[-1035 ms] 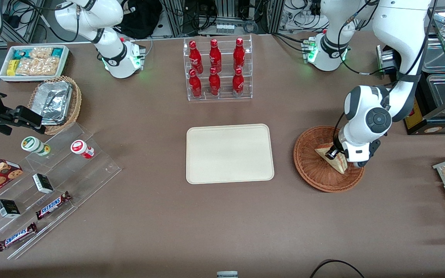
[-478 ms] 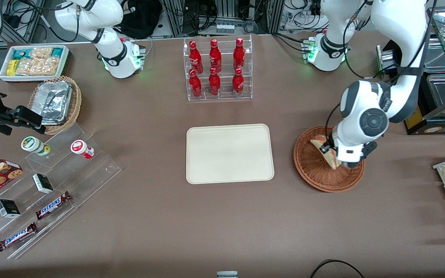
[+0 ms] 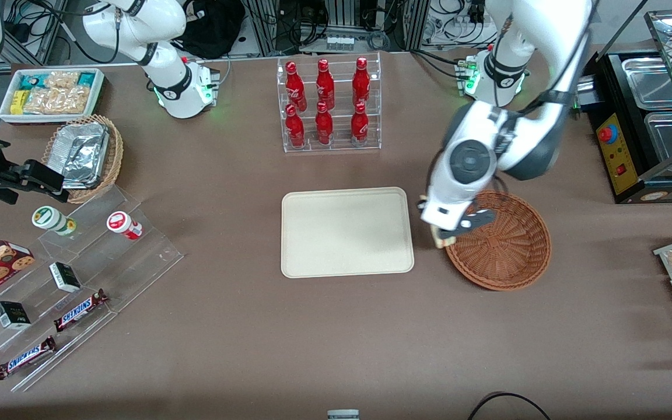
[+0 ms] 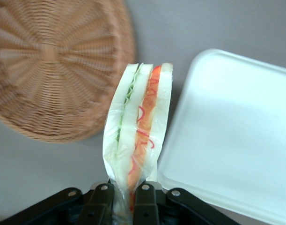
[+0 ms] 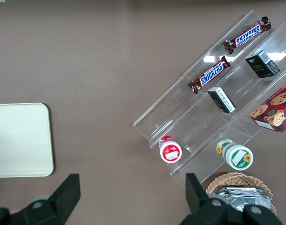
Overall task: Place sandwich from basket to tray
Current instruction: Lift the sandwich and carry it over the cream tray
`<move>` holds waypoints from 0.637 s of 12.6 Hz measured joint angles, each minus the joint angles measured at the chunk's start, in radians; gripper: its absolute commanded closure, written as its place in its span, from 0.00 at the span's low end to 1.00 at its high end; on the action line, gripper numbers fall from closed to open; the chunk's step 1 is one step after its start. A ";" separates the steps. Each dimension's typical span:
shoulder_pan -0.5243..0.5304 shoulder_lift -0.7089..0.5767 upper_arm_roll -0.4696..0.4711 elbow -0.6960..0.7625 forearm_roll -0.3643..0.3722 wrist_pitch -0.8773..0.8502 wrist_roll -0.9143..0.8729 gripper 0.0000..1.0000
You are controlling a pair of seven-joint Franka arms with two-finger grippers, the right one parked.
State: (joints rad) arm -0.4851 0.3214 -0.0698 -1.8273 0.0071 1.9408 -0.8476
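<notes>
The hand (image 4: 125,194) is clamped on one corner of the sandwich (image 4: 139,126), which is wrapped in clear film and hangs clear of the bench (image 3: 336,326). Below the hand, the basket (image 3: 505,242) lies to one side and the tray (image 3: 347,233) to the other; the sandwich sits over the gap between them. Risk: the grip covers only a thin corner, so the film may slip during travel, dropping the sandwich short of the tray. An early release would land it on the rim.
</notes>
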 measured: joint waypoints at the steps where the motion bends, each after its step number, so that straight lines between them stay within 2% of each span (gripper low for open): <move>1: -0.032 0.038 0.000 0.037 0.000 0.000 -0.001 0.96; 8: -0.169 0.309 -0.003 0.321 -0.019 0.000 -0.064 0.96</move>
State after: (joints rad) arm -0.6540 0.6300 -0.0724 -1.5060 -0.0117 1.9413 -0.9112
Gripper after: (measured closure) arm 0.850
